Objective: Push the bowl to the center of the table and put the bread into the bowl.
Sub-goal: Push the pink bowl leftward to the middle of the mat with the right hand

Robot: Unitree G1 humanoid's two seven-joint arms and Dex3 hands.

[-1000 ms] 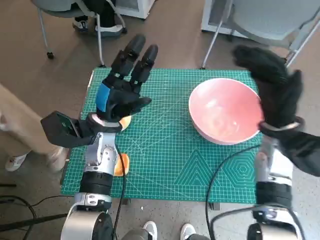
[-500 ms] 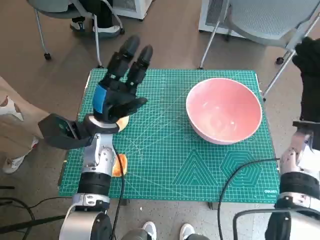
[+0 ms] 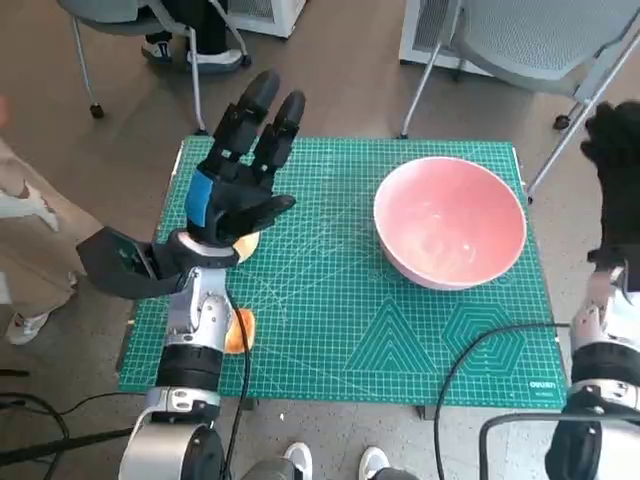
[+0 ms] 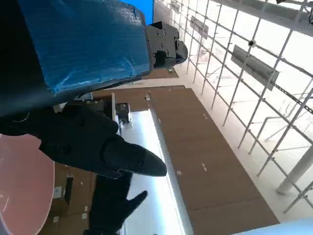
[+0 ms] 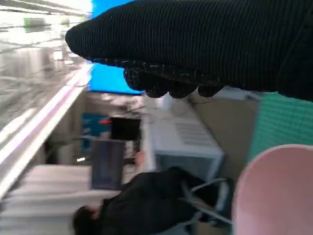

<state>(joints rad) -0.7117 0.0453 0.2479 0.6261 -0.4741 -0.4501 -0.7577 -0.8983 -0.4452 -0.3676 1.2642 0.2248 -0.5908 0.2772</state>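
The pink bowl [image 3: 450,220] stands on the right half of the green mat [image 3: 340,300], and its rim also shows in the right wrist view [image 5: 274,191]. Orange-brown bread peeks out beside my left wrist [image 3: 248,243] and again beside the forearm [image 3: 240,330]; the arm hides the rest. My left hand [image 3: 240,170] is raised over the mat's left part, fingers stretched apart, holding nothing. My gloved right hand [image 3: 615,165] is up beyond the table's right edge, clear of the bowl, partly cut off by the picture and holding nothing.
Grey chairs stand behind the table at the far left [image 3: 130,20] and far right [image 3: 540,40]. A person's shoe [image 3: 25,205] shows on the floor at the left. A seated person in dark clothes [image 5: 146,205] appears in the right wrist view. A black cable [image 3: 470,350] crosses the mat's front right.
My right hand has swung from above the bowl's right rim out past the table's right edge. The left hand, bowl and bread have stayed put.
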